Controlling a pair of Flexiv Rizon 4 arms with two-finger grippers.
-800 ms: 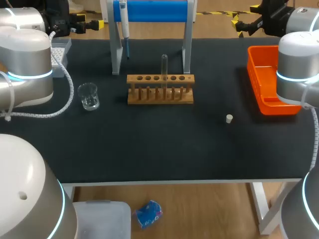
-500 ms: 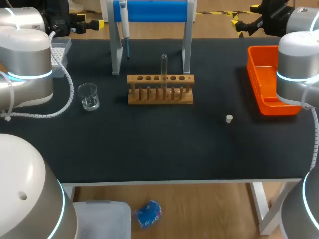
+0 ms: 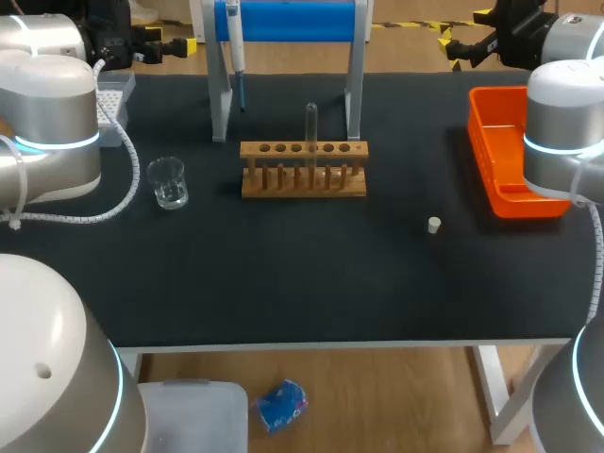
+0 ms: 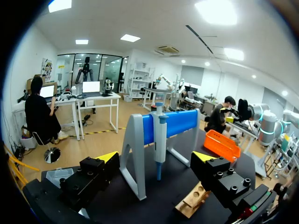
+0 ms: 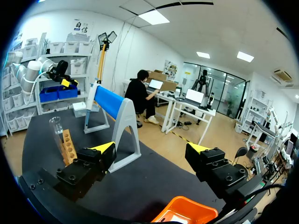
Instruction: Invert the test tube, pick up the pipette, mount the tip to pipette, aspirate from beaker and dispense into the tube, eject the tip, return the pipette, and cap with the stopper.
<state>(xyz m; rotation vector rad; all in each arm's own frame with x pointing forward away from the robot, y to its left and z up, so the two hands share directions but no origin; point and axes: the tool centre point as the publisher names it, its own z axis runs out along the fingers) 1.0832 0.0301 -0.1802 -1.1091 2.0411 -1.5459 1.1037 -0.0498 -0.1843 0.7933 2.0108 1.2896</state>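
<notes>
**Nothing has moved; both claws wide open and empty**

Against the frame a moment earlier I see no change: both arms and every item sit where they were.

My left gripper has its fingers spread with nothing between them, and the pipette hangs on the blue stand ahead of it. My right gripper is likewise spread and empty, above the orange bin.

The test tube stands upside down in a middle hole of the wooden rack. The beaker is well to the rack's left, and the stopper lies alone on the table between the rack and the bin. The tip box sits at the far left edge. The mat's near half is open.
</notes>
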